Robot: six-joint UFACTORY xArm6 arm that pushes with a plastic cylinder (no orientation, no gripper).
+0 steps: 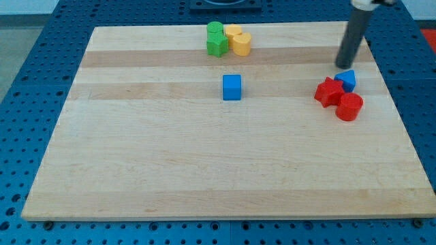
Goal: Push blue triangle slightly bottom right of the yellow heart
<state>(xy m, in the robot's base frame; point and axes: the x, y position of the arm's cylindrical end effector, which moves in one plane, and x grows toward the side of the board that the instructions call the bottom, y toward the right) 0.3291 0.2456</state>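
Observation:
The blue triangle [347, 80] lies near the board's right edge, touching a red star-like block [329, 92] on its left. My tip [343, 66] stands just behind the blue triangle, close to it. The yellow heart [240, 43] sits near the view's top centre, with a second yellow block [232, 31] just behind it. The triangle is far to the right of the heart.
Two green blocks [216, 39] sit against the yellow ones on their left. A blue cube [231, 87] lies below them near the centre. A red cylinder [349, 107] sits just below the blue triangle. The wooden board [204, 170] rests on a blue perforated table.

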